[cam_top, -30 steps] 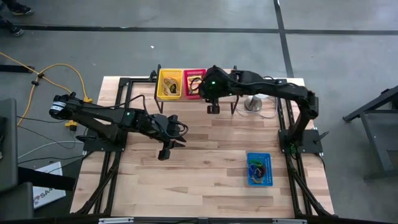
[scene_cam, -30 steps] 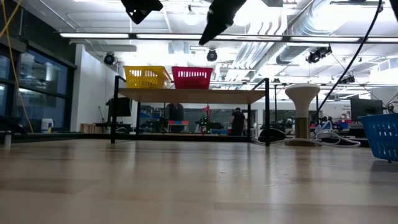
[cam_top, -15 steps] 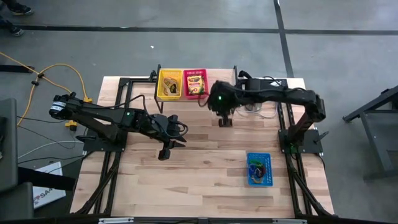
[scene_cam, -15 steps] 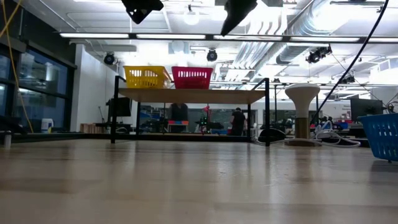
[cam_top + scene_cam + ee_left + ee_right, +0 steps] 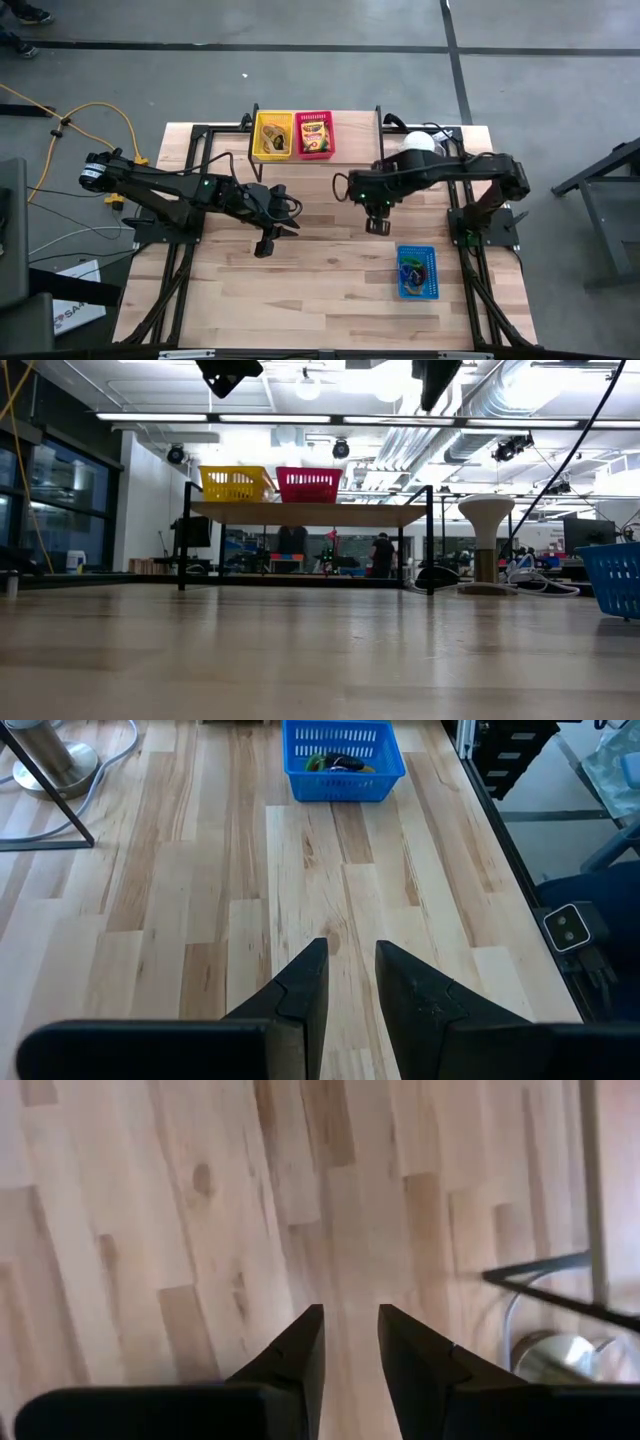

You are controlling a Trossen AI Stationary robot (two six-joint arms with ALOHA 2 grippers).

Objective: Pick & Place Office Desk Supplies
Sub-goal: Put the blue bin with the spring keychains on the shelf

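A blue basket (image 5: 416,271) near the table's right edge holds small coloured supplies (image 5: 410,268); in the left wrist view they show as green and dark pieces (image 5: 338,762). On a raised shelf at the far side, a red basket (image 5: 315,133) holds a crayon box (image 5: 314,136), and a yellow basket (image 5: 273,134) holds small items. My right gripper (image 5: 377,224) hangs above bare wood just on the far side of the blue basket, pointing down, open and empty (image 5: 350,1320). My left gripper (image 5: 268,240) waits over the table's middle left, open and empty (image 5: 350,952).
A white dome on a metal base (image 5: 418,145) stands at the far right beside the shelf's black frame (image 5: 430,535), with a cable on the table. Black frame rails run along both table sides. Bare wood lies between the two grippers.
My right gripper has left the red basket on the shelf and swung toward the table's near and right edges, ending close to the blue basket. It has tipped from slanting to pointing steeply down and has rolled about its axis. The crayon box now shows in the red basket.
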